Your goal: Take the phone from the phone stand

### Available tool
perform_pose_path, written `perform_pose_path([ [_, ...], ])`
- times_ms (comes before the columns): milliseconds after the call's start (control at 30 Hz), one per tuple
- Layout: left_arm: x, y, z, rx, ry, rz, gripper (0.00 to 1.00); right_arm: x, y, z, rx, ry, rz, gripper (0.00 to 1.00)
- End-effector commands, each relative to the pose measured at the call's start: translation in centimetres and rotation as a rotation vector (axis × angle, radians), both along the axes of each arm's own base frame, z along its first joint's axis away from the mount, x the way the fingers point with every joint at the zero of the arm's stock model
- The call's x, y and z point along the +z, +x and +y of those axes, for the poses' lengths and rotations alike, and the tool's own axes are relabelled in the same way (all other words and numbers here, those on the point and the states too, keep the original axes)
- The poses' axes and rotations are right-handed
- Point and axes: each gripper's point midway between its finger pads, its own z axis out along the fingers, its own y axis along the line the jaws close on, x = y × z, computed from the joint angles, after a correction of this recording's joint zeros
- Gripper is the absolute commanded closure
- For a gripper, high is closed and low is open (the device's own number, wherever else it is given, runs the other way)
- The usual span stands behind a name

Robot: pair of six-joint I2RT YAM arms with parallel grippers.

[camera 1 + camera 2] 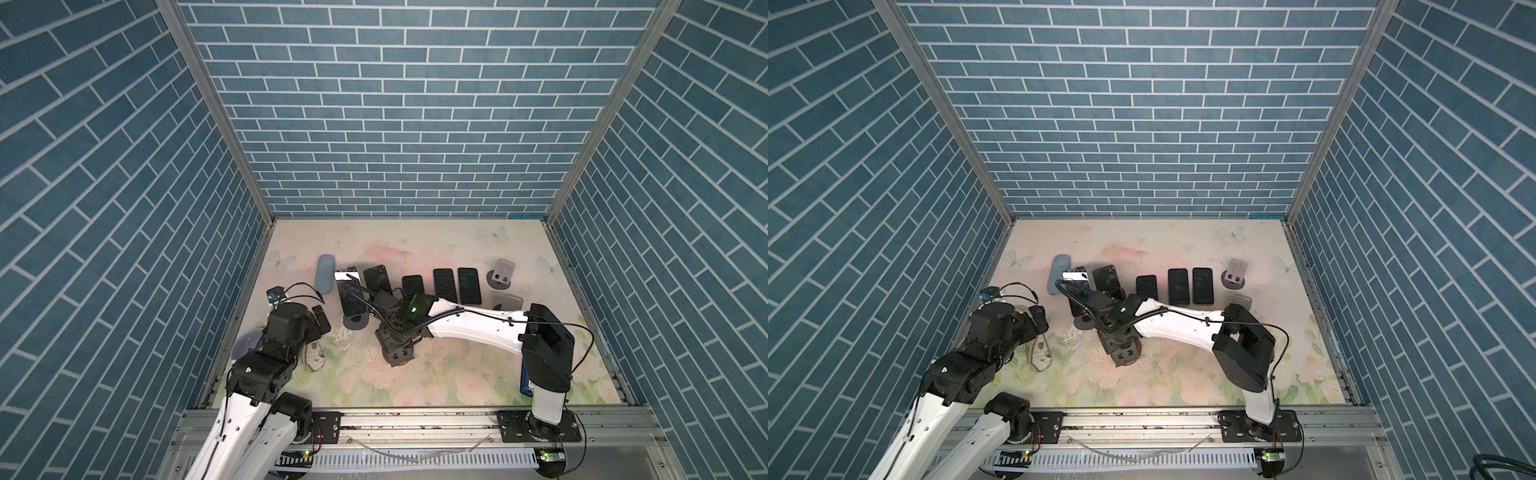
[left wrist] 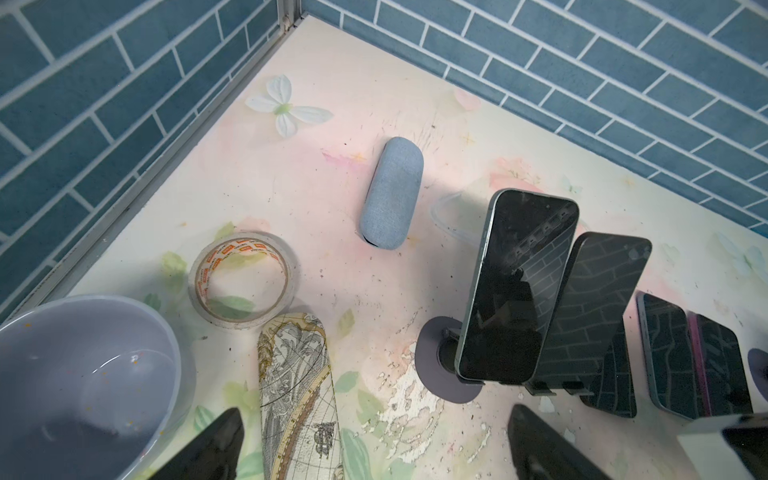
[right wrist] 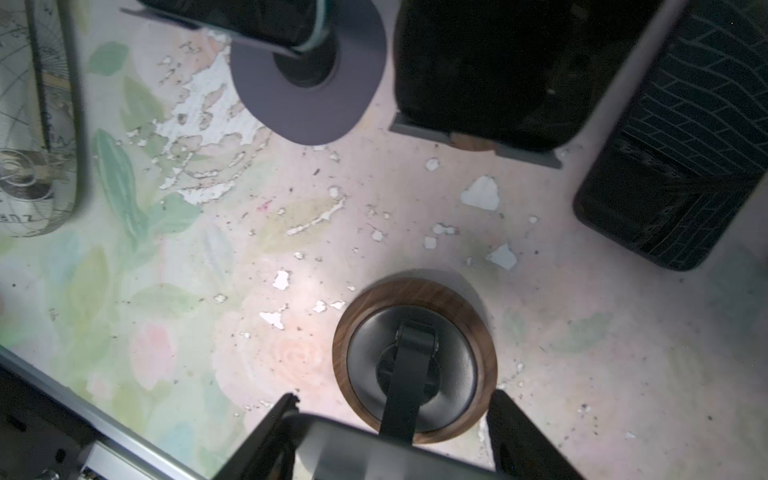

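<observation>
The phone stand [image 3: 453, 299] has a round wood-rimmed base and a black arm rising from its middle. A grey flat plate [image 3: 374, 451] sits at the top of that arm, and my right gripper [image 3: 397, 415] is shut on it, one finger on each side edge. In both top views the right gripper [image 1: 399, 351] points straight down near the table's middle and hides most of the stand. My left gripper [image 2: 380, 453] hangs open over bare table at the left [image 1: 320, 320], holding nothing.
Two phones lean on stands [image 2: 519, 286] [image 2: 598, 307] just behind. Three phones lie flat in a row [image 1: 444, 284]. Two empty stands [image 1: 500, 274] are at the right. A blue-grey case [image 2: 390, 195], tape roll [image 2: 243, 282], bowl [image 2: 158, 332] and map-print case [image 2: 299, 395] crowd the left.
</observation>
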Motion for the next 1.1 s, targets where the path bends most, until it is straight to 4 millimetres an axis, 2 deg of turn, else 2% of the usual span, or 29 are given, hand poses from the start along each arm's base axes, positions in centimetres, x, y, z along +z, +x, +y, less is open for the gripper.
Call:
perform_pose_path([
  [0, 0.1, 0.5, -1.1, -0.075, -0.003, 0.006, 0.0, 0.9, 1.3, -2.7, -0.085, 0.011, -0.03, 0.42],
  [167, 1.3, 1.5, -3.1, -0.161, -0.06, -0.05, 0.0, 1.9, 2.7, -5.8, -0.16, 0.039, -0.046, 0.42],
  [267, 1.2, 2.2, -4.1, -0.19, -0.081, -0.049, 0.0, 2.5, 3.3, -7.9, -0.199, 0.026, -0.067, 0.42],
  [300, 2.0, 2.6, -4.4, -0.198, -0.084, -0.062, 0.0, 2.6, 3.6, -8.5, -0.214, 0.022, -0.073, 0.42],
  [533, 3.0, 4.2, -6.0, -0.24, -0.06, -0.059, 0.0, 3.3, 4.1, -13.5, -0.332, 0.013, -0.082, 0.42],
  [900, 4.8, 6.7, -9.5, -0.332, -0.024, -0.067, 0.0, 1.4, 2.7, -22.6, -0.574, -0.061, -0.061, 0.41],
  [1067, 5.0, 7.2, -10.4, -0.346, -0.021, -0.073, 0.0, 0.1, 2.2, -26.0, -0.685, -0.059, -0.042, 0.4],
])
